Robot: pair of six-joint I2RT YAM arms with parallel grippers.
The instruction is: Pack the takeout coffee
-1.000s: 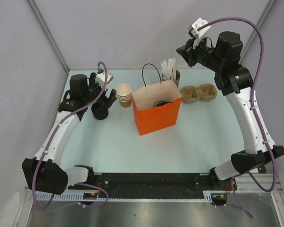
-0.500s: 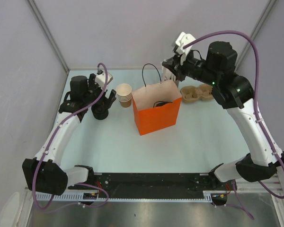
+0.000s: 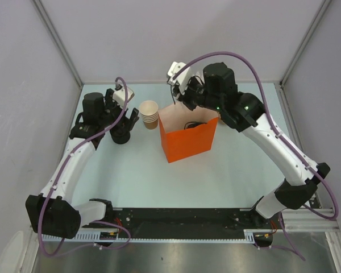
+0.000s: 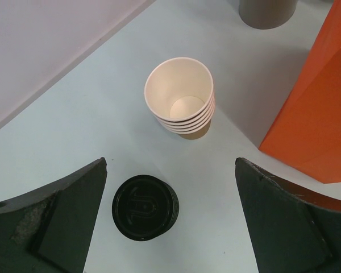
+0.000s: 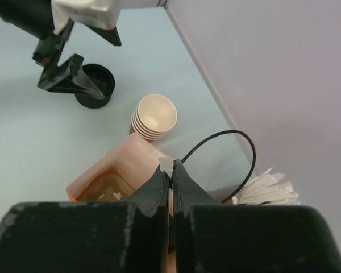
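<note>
Right gripper (image 5: 170,168): jaws pressed together on a thin white item, poised over the rear rim of the orange bag (image 3: 187,142), beside its black handle (image 5: 230,136).

Left gripper (image 4: 170,161): jaws wide apart, hanging above the stack of black lids (image 4: 145,206), which sits off-centre between the fingers. The stack of lidless cups (image 4: 180,96) is just beyond.

Takeout coffee: not made out. A dark shape shows inside the bag's mouth in the top view; lid or handle, cannot tell.

Back wall runs close behind bag and cups. Bare table (image 3: 136,176) lies between bag and arm bases.
</note>
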